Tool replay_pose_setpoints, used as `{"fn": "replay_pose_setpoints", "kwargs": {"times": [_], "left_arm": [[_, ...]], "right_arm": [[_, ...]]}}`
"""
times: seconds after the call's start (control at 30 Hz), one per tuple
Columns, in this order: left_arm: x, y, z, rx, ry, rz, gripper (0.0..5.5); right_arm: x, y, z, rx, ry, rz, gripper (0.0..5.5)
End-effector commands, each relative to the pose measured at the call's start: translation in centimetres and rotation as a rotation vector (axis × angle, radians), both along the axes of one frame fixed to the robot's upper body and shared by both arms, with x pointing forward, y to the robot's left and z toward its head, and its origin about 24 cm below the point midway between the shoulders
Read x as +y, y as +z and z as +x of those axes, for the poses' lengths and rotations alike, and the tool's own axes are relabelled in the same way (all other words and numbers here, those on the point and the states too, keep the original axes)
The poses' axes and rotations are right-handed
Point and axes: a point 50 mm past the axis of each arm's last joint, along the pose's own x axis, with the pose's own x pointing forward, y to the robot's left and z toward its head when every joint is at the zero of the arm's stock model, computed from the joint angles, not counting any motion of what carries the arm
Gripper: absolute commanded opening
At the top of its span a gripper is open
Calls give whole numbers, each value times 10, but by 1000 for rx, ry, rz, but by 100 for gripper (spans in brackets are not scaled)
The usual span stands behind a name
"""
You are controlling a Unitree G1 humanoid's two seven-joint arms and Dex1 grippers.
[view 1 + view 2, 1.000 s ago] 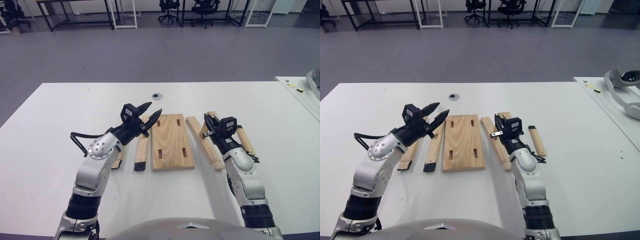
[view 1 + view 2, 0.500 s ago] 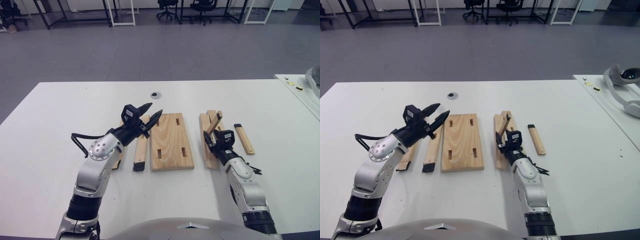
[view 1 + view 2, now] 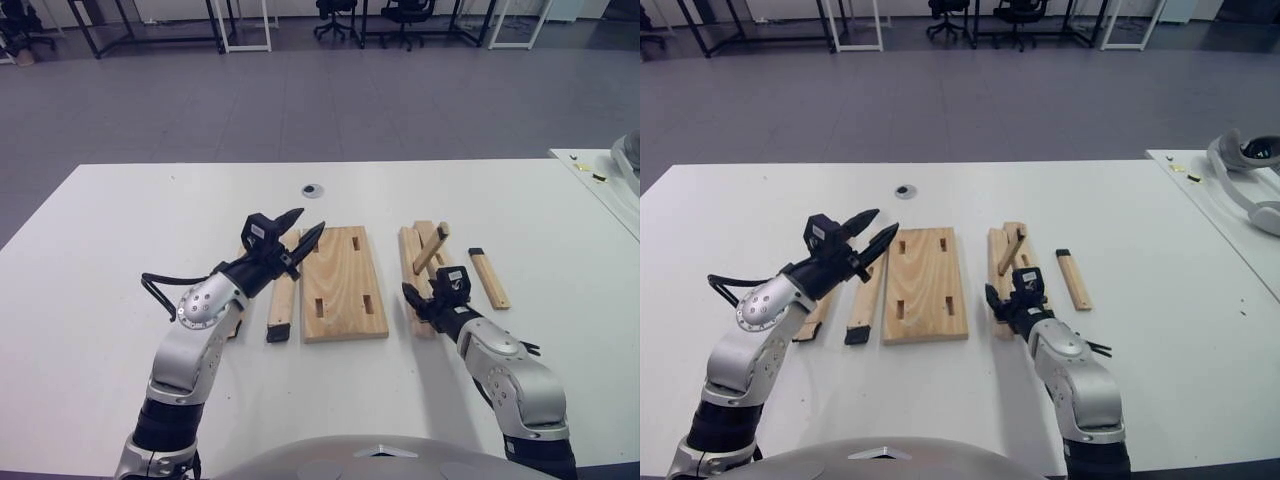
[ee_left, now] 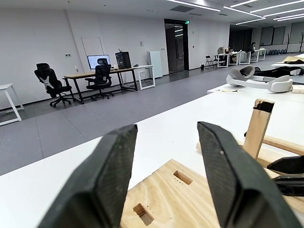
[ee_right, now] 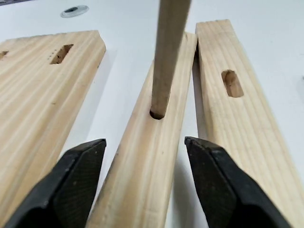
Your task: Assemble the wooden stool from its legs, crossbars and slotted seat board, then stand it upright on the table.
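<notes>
Right gripper (image 3: pixel 425 303) straddles the near end of a stool leg (image 5: pixel 156 142) that has a crossbar (image 5: pixel 168 47) standing in it.
The leg lies flat on the table (image 3: pixel 120 250), right of the seat board (image 3: pixel 344 282). Its long axis runs straight away from the right gripper, whose fingers are spread either side, not touching. The left gripper (image 3: pixel 308 222), also spread, hangs above the left legs (image 3: pixel 285 290), farther off. The right wrist view shows the crossbar's foot seated in the leg's slot; the head view shows it leaning.
</notes>
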Motion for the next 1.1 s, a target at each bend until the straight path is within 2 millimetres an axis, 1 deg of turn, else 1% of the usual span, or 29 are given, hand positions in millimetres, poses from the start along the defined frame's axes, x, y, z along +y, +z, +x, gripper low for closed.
{"fn": "replay_pose_setpoints", "kwargs": {"times": [0.03,0.1,0.2,0.27,0.33,0.4,0.47,0.53,0.57,0.63,0.7,0.73,0.8,0.83,0.9,0.93,1.0,1.1], "left_arm": [[1,-1,-2,5,14,3,229],[1,-1,-1,4,15,4,229],[1,-1,0,1,14,6,229],[2,-2,0,2,14,14,229],[2,-4,1,14,18,25,229],[2,-5,2,36,27,20,229],[3,-7,5,63,44,30,229],[6,-8,8,106,35,-2,229],[11,-4,12,145,19,-66,229],[18,10,21,178,-43,-172,229],[22,29,34,175,-93,-247,229],[23,40,40,169,-125,-292,245],[22,63,47,185,-245,-402,283],[20,76,48,202,-329,-482,298],[18,97,49,225,-475,-604,334],[18,105,47,238,-539,-653,341],[17,116,47,264,-614,-713,378],[18,121,47,309,-645,-747,433]], "right_arm": [[2,2,-3,31,-5,-14,311],[2,0,-4,67,11,-36,311],[-2,-9,-11,162,17,-68,261],[-6,-12,-12,191,-37,-31,218],[-9,-13,-11,187,-76,-4,213],[-10,-12,-8,159,-60,-30,213],[-9,-4,-1,93,-33,-29,213],[-11,15,15,-42,-25,29,213],[-13,29,26,-107,1,68,213],[-15,60,47,-248,67,117,213],[-9,92,59,-363,152,213,213],[-3,105,61,-400,218,271,213],[13,128,59,-437,394,397,212],[18,137,56,-444,478,459,212],[23,149,53,-450,594,552,212],[24,154,52,-449,632,587,212],[24,162,49,-439,704,658,212],[25,171,44,-412,810,768,212]]}}
